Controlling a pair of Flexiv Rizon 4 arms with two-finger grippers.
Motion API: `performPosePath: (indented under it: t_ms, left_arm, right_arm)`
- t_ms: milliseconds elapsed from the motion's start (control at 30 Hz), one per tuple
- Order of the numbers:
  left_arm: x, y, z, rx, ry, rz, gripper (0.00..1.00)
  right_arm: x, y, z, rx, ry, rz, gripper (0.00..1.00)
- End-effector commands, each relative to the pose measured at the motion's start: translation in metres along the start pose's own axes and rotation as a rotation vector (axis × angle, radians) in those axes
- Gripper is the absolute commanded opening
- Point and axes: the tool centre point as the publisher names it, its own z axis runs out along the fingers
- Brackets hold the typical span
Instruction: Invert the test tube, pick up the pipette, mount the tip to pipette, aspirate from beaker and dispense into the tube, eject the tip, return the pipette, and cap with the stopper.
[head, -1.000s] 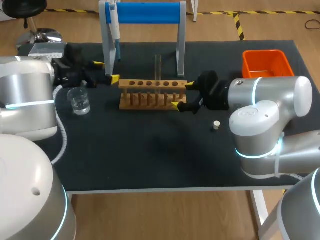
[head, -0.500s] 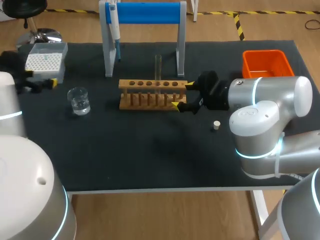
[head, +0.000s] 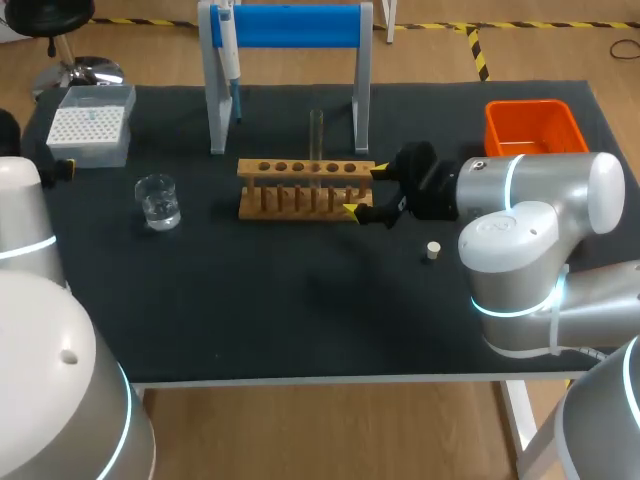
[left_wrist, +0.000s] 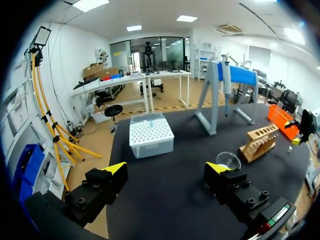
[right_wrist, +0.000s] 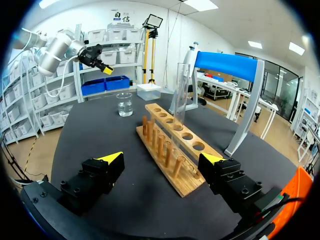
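Looking down, the head view is showing a clear glass test tube (head: 316, 132) standing upright in a holed wooden rack (head: 300, 190), with the right gripper (head: 365, 190) resting wide open at the rack's end. Left wrist view: the left gripper (left_wrist: 167, 167) is gaping over the matte black table (left_wrist: 175, 150), with a grid-topped plastic tip box (left_wrist: 151, 135) ahead. Right wrist view: the rack is lying between spread yellow fingertips (right_wrist: 111, 158).

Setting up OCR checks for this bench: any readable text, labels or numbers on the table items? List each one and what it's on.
None: no text can be read on anything on the table.
On the beaker: any graduation marks are too small to read.
On the pipette: any print is too small to read.
On the tip box, test tube rack, test tube, stopper and orange bin: no lettering shows.
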Motion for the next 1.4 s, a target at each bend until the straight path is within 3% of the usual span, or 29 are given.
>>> performPosePath:
  t_ms: [33, 300, 1400]
  left_arm:
    - [0.001, -0.001, 0.018, 0.007, -0.101, -0.003, 1.0]
    - [-0.007, -0.001, 0.04, -0.001, -0.104, -0.022, 1.0]
    - [-0.03, -0.036, 0.133, -0.047, -0.092, -0.054, 1.0]
  right_arm:
    - [0.0, -0.001, -0.001, -0.003, 0.002, 0.0, 1.0]
    - [0.0, -0.001, -0.001, -0.003, 0.002, 0.0, 1.0]
    - [0.0, -0.001, -0.001, -0.003, 0.002, 0.0, 1.0]
